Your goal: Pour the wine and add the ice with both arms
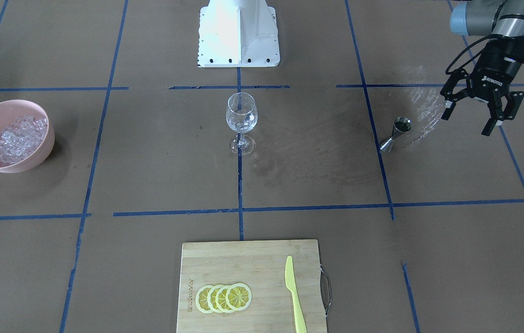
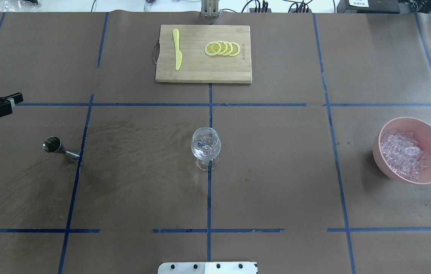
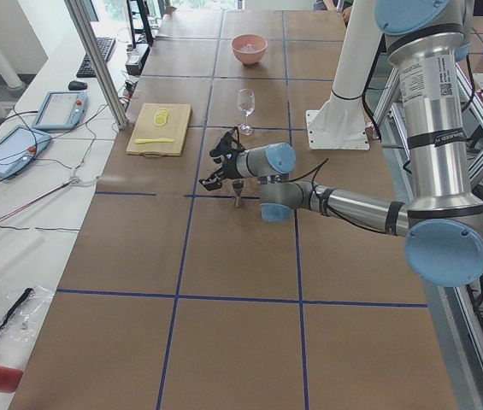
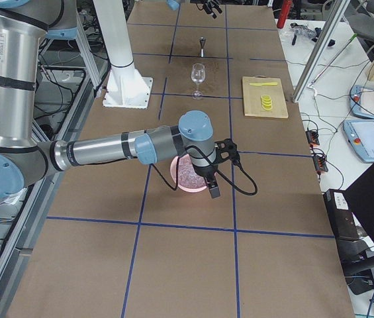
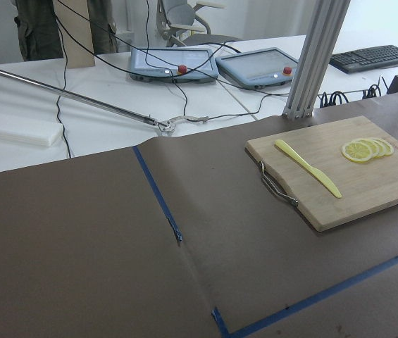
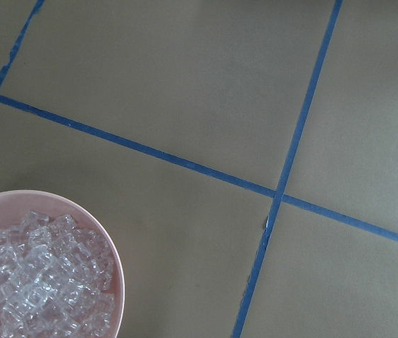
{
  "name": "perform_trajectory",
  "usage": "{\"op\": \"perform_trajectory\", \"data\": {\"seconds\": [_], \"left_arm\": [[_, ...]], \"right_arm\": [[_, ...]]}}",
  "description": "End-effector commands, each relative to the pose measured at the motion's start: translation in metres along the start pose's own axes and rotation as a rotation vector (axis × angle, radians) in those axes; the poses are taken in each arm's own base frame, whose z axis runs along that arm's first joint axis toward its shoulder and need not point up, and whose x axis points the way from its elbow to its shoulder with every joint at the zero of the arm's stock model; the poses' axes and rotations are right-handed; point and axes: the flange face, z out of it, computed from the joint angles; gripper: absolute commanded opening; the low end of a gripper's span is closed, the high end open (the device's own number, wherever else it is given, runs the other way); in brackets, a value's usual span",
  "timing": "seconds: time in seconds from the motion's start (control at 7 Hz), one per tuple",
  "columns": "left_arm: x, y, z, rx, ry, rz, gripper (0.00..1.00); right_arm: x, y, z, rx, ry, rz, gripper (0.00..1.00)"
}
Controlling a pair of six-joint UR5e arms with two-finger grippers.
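A clear stemmed wine glass (image 1: pixel 242 115) stands upright at the table's middle; it also shows in the overhead view (image 2: pixel 205 146). The ice (image 1: pixel 16 138) is heaped in a pink bowl (image 1: pixel 35 159), also seen overhead (image 2: pixel 405 154) and in the right wrist view (image 6: pixel 36 289). A steel jigger (image 1: pixel 396 134) stands near my left gripper (image 1: pixel 469 122), which hovers open and empty beside and above it. My right gripper (image 4: pixel 221 169) shows only in the exterior right view, over the bowl's edge; it is open and empty.
A bamboo cutting board (image 1: pixel 243 263) with several lemon slices (image 1: pixel 223 297) and a yellow knife (image 1: pixel 294 291) lies at the far edge, opposite the white base block (image 1: pixel 238 37). Blue tape lines cross the brown table cover.
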Motion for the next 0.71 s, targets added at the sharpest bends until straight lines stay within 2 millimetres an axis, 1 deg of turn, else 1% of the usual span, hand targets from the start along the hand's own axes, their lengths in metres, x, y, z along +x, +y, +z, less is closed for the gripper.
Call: {"op": "perform_trajectory", "data": {"seconds": [0.0,0.14,0.29,0.43,0.57], "left_arm": [[0.054,0.06,0.012,0.1,-0.079,-0.049,1.0],[0.079,0.087,0.012,0.13,-0.098,-0.067,1.0],[0.088,0.116,0.015,0.155,-0.136,-0.067,1.0],[0.093,0.132,0.017,0.177,-0.159,-0.056,1.0],[0.092,0.148,0.019,0.193,-0.185,-0.057,1.0]], "right_arm": [[0.0,0.001,0.0,-0.001,0.0,0.001,1.0],[0.001,0.001,0.001,-0.002,0.0,0.002,1.0],[0.0,0.001,0.0,-0.001,0.0,0.001,1.0],[0.0,0.002,0.0,-0.002,0.0,0.002,1.0],[0.001,0.004,0.001,-0.004,0.0,0.004,1.0]]}}
